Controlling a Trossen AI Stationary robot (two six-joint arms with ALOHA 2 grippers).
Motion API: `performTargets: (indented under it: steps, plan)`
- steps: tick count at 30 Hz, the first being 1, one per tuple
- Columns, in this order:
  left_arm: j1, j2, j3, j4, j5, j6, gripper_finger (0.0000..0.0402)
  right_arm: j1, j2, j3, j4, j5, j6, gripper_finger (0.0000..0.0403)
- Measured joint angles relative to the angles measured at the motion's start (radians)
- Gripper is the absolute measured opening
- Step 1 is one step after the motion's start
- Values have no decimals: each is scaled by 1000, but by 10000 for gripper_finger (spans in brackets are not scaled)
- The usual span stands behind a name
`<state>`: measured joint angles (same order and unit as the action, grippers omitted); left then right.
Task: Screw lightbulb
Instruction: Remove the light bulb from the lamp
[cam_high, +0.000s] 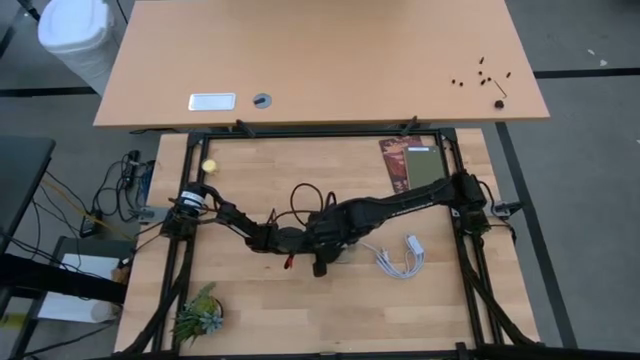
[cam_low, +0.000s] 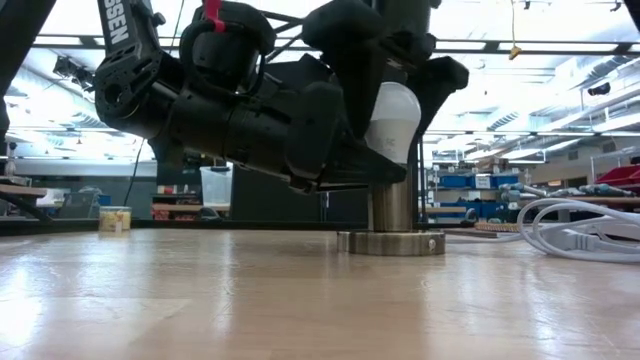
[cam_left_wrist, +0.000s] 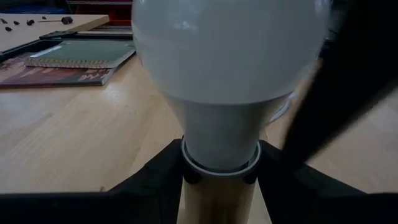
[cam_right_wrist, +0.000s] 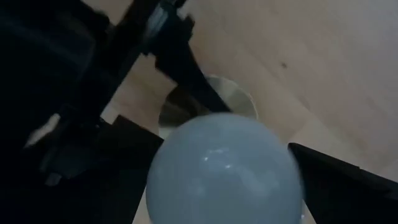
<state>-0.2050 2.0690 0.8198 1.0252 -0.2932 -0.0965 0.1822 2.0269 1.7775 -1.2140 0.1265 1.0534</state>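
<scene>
"SSEN" — on left arm (cam_low: 125, 60)

Robotics lab or workshop: a wooden desk (cam_high: 300, 310) framed by a black rig, loose cables (cam_high: 110, 200) on the floor, ceiling strip lighting (cam_low: 560, 45), and shelving with blue storage bins (cam_low: 465, 181) in the open room behind.

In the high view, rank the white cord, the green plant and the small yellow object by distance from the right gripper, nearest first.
From the right gripper, mid-table:
1. White cord, just to its right.
2. Green plant, near-left corner.
3. Yellow object, far-left edge.
The last two are close to call.
</scene>
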Motion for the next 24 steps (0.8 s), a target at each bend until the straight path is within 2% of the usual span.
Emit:
performTargets:
  steps: [8, 15, 19, 24]
  plan:
    - [1, 0, -1, 2, -4, -11, 181, -3, 14, 1, -15, 10, -2, 366]
    - [1, 0, 1, 1, -4, -1, 181, -6, 12, 1, -13, 30, -92, 302]
    - [1, 0, 2, -6, -5, 13, 181, -10, 12, 1, -10, 6, -194, 264]
    - [0, 0, 2, -7, -2, 23, 181, -11, 12, 1, -8, -32, -448, 259]
